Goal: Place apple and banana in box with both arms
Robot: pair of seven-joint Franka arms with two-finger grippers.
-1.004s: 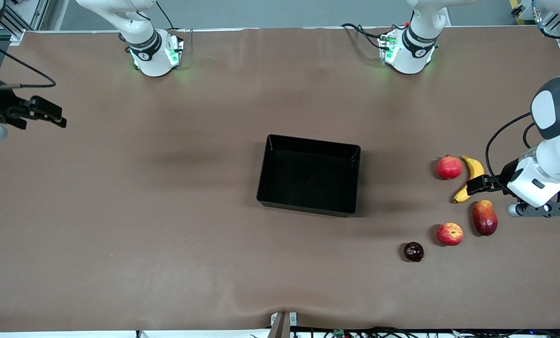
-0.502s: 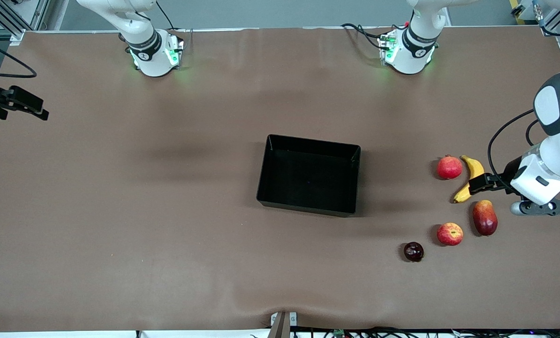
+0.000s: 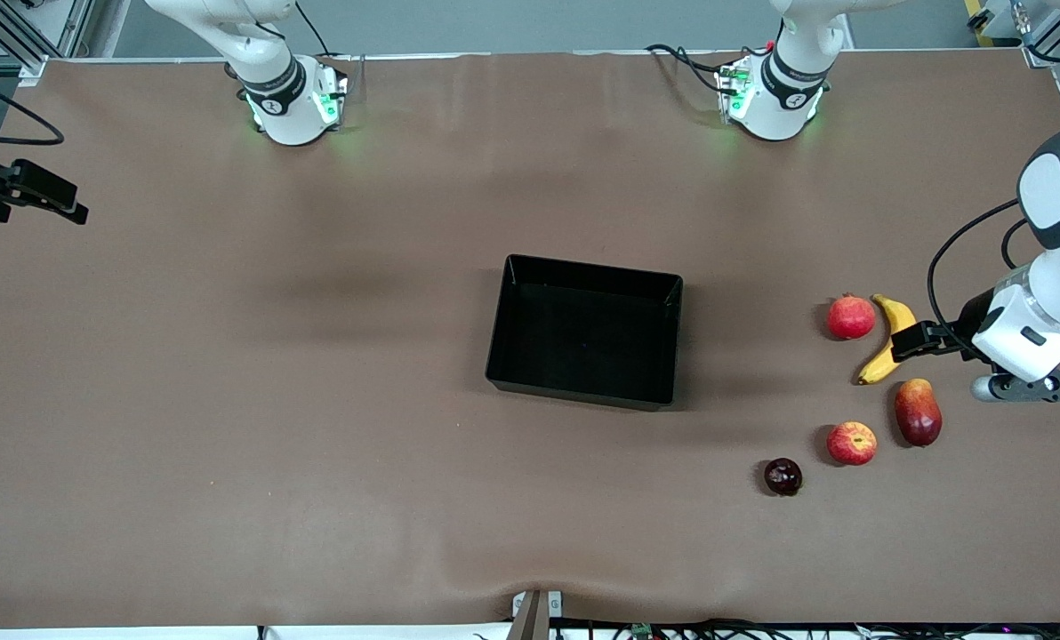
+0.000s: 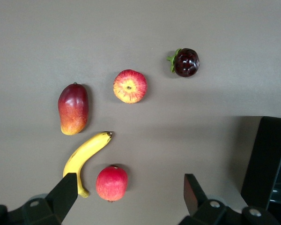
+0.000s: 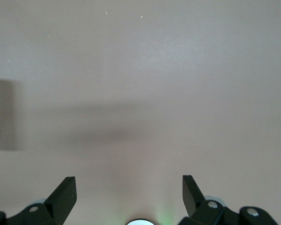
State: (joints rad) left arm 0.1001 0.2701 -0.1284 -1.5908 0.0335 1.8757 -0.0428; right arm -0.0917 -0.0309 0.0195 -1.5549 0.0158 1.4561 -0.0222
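The black box [image 3: 670, 345] stands empty mid-table; its corner shows in the left wrist view [image 4: 271, 164]. The apple [image 3: 852, 443] lies toward the left arm's end, nearer the front camera than the banana [image 3: 890, 340]. In the left wrist view the apple [image 4: 129, 86] and banana [image 4: 86, 155] lie on the cloth. My left gripper [image 3: 911, 341] hangs open and empty over the banana; it shows in its wrist view [image 4: 129, 197]. My right gripper [image 3: 45, 191] is open and empty over the table's edge at the right arm's end, bare cloth below it [image 5: 129, 197].
A pinkish-red round fruit [image 3: 851, 317] lies beside the banana, a red mango [image 3: 918, 412] beside the apple, and a small dark maroon fruit [image 3: 783, 476] nearest the front camera. All three show in the left wrist view: pinkish fruit [image 4: 112, 183], mango [image 4: 73, 108], maroon fruit [image 4: 186, 62].
My right gripper has drawn back toward the table's edge at its own end. My left arm has shifted slightly toward its end of the table and away from the front camera. The fruits stay put.
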